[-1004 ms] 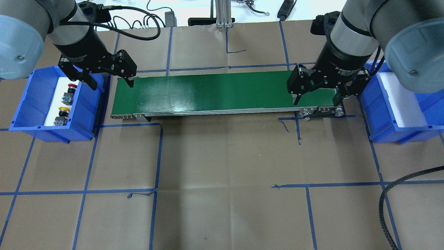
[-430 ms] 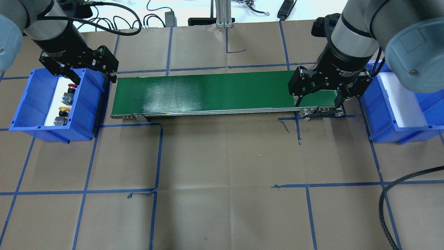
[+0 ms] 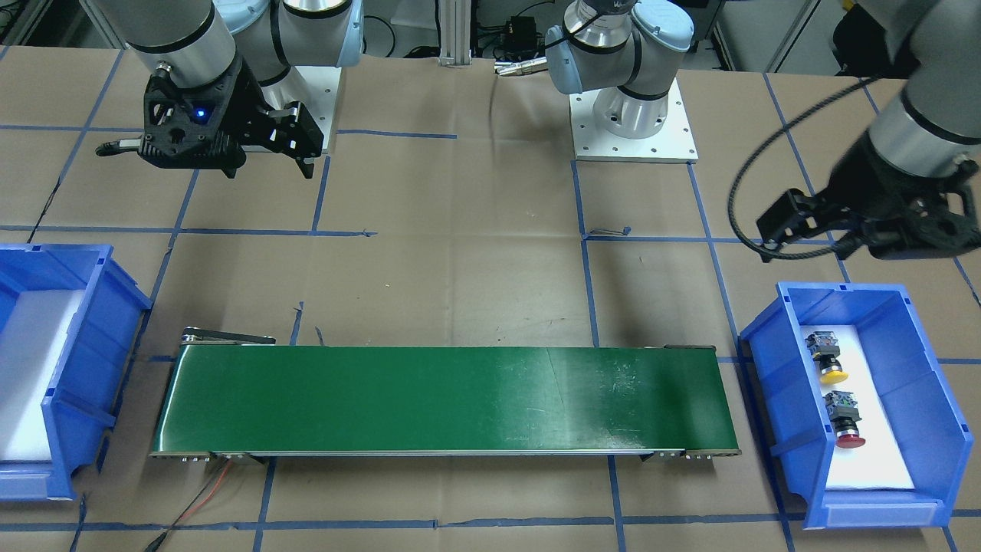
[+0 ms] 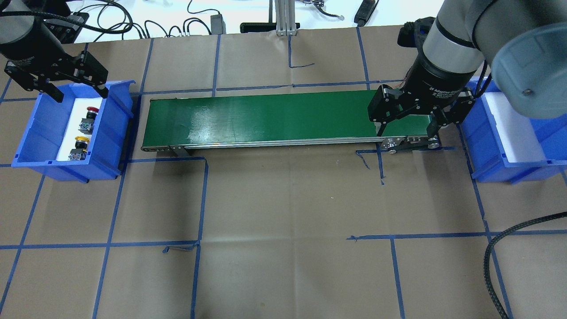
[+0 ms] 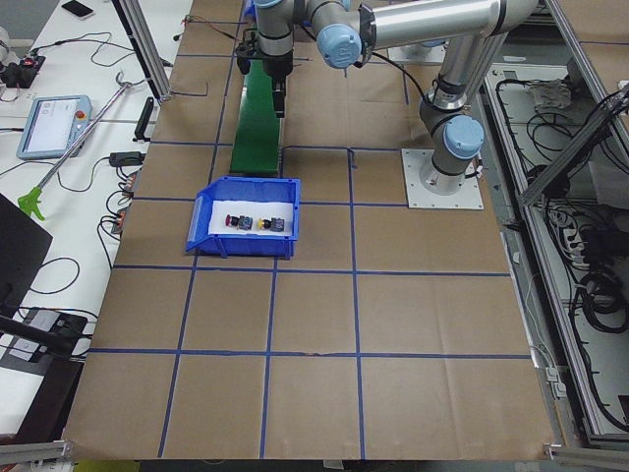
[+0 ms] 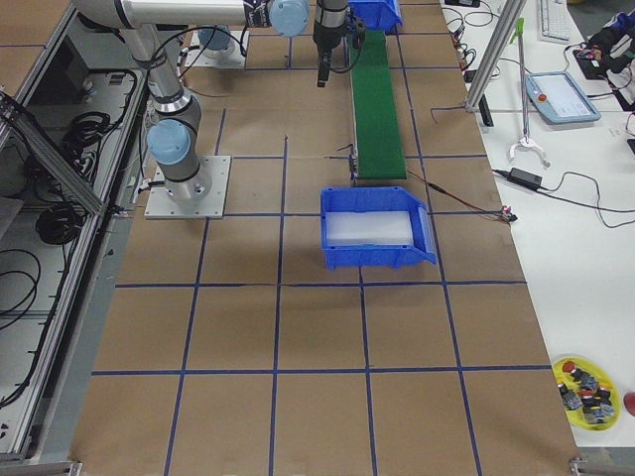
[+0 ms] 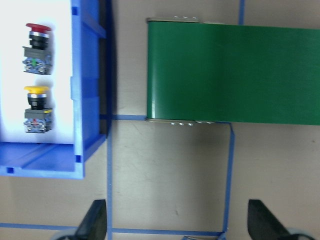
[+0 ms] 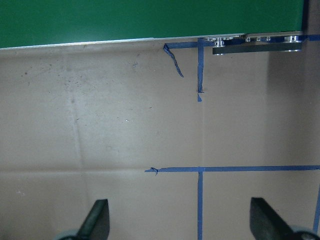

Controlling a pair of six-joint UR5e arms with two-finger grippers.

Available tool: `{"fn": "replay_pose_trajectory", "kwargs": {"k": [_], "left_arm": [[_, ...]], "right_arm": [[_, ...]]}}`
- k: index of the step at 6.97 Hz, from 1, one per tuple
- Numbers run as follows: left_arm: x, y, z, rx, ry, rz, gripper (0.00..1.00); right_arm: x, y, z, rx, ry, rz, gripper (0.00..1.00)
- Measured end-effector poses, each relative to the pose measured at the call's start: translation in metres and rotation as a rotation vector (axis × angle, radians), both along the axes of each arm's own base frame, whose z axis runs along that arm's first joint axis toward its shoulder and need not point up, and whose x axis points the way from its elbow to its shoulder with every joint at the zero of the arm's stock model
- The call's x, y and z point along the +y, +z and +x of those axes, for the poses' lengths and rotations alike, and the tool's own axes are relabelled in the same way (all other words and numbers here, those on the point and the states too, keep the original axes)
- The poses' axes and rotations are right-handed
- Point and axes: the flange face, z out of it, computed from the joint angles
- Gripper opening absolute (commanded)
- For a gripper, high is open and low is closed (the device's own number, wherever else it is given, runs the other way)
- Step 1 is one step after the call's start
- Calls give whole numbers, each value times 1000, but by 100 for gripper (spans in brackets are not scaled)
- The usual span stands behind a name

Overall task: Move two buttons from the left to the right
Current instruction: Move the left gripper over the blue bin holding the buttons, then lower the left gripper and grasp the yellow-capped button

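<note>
Two buttons lie on their sides in the left bin (image 4: 33, 133), on its white liner (image 4: 71, 133). The red button (image 4: 88, 118) is at the far end and the yellow button (image 4: 79, 148) is just beside it, nearer the robot. Both caps point away from the robot. Neither is gripped, and neither has yet crossed to the right bin (image 4: 491, 146).

Left gripper (image 4: 80, 94): holds nothing, fingers spread wide, hovering above the bare table beside the left bin, on the robot's side. In the overhead view its belt-side fingertip only appears to sit over the bin's rim. The left wrist view places both buttons off to the upper left rather than between the fingertips, so the tool is judged not yet centred on either.

Right gripper (image 4: 405, 131): holds nothing, fingers likewise wide, poised over the bare table on the robot's side of the green belt (image 4: 266, 117).

Assessment: the step in hand is the approach to the first pick, most likely the yellow button, which is the closer one.

Recommended practice:
- Shift the tool until the yellow button lies midway between the fingers, with the closing line across the button's length.
- Take it on the square block body or the black collar, not the rounded cap, which would probably slip.
- Bring both fingertips inside the bin walls before descending, because the present spread risks catching the rim.
- Descend straight so the red neighbour is not nudged.
</note>
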Motion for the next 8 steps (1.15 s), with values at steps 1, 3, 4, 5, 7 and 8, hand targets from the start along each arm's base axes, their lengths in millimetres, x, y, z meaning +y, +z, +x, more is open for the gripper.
{"fn": "replay_pose_trajectory", "kwargs": {"k": [1,3,4,5,7,8], "left_arm": [[-14,3,25,-3,-5,-5,100],[-37,-5,86,-2,-43,1,100],[-43,-17,119,3,-67,12,100],[-46,-30,144,10,-87,23,100],[-51,-56,173,22,-104,38,100],[-52,-73,178,27,-117,43,100]], "right_arm": [[0,2,0,-1,0,-4,100],[0,2,1,-3,0,-7,100],[0,3,1,-4,-1,-10,100],[0,3,1,-4,-1,-10,100],[1,3,2,-4,0,-9,100],[1,4,2,-4,-1,-10,100]]}}
